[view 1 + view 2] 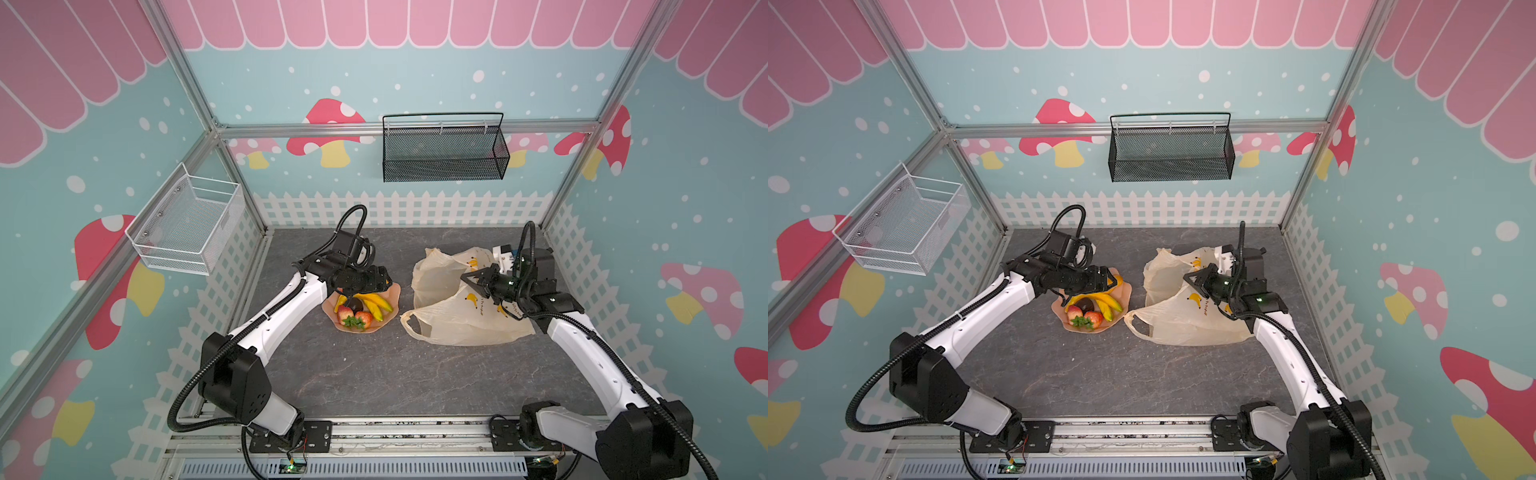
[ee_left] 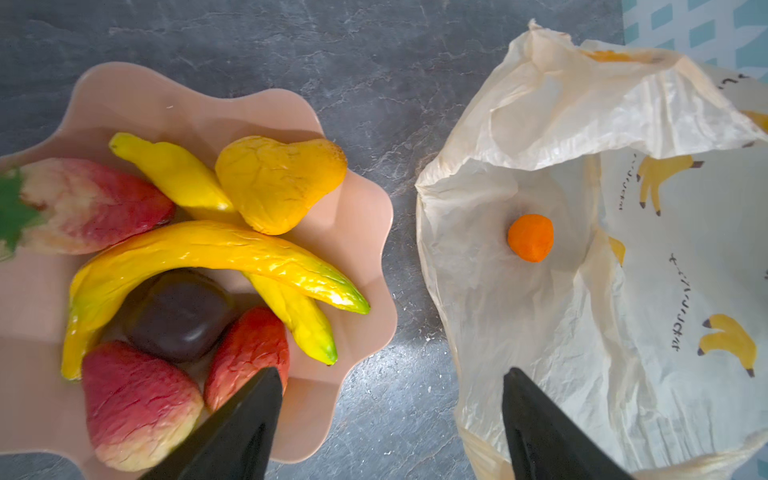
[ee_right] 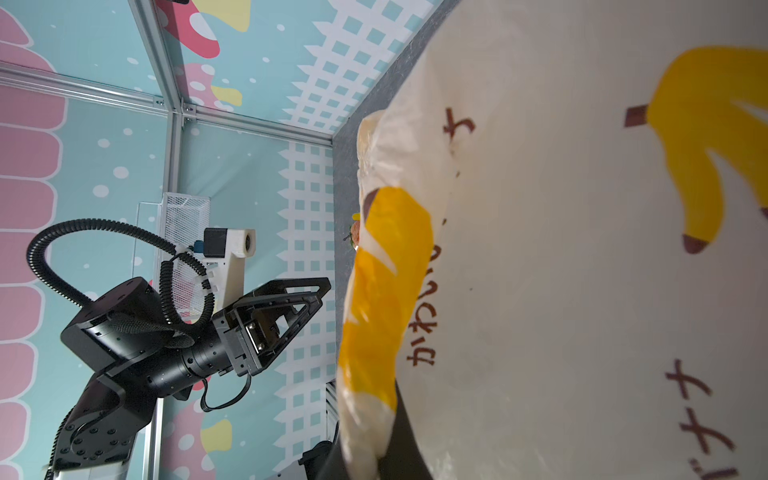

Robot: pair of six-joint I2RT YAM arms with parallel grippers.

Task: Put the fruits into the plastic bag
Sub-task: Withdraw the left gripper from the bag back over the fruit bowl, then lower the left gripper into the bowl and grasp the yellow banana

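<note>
Left gripper spread, empty, over dish mid-frame; right gripper clenched on plastic bag rim. Strawberry likely light, squashy: pinch mid-body.

On the table: dish left, bag right.
The two lie near but apart. In the dish lie bananas, strawberries, pear and dark piece, heaped together, one banana across the dark piece; the orange lies inside the bag.

White arm links, black joints, ribbed black cables
</note>
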